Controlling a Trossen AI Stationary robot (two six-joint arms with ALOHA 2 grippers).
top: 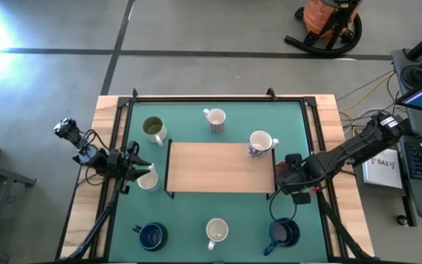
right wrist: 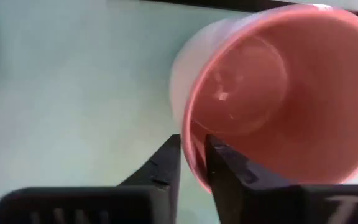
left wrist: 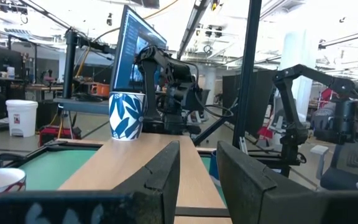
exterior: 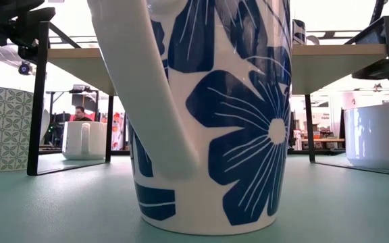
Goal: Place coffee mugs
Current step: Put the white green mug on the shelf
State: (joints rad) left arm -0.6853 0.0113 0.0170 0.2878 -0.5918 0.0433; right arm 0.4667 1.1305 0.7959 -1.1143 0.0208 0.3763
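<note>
Green desk [top: 218, 202], wooden riser [top: 220, 167] dead centre. My right end effector [right wrist: 193, 163] at four o'clock of it pinches the pink mug [right wrist: 272, 93] by its rim, so this is the pick-up. Next: lift cleanly, carry it onto the riser. My left end effector [left wrist: 199, 163] waits at nine o'clock, part-open.

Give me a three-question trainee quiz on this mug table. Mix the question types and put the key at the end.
1. True or false: the blue-patterned white ceramic mug stands on the raised wooden shelf.
2. Multiple choice: the right gripper is closed on the wall of which item? A) a striped mug B) the pink ceramic mug C) an olive-green mug
3. Count: how many dark navy ceramic mugs stand on the green mat?

Key: 1 true; 2 B; 3 two.
</note>
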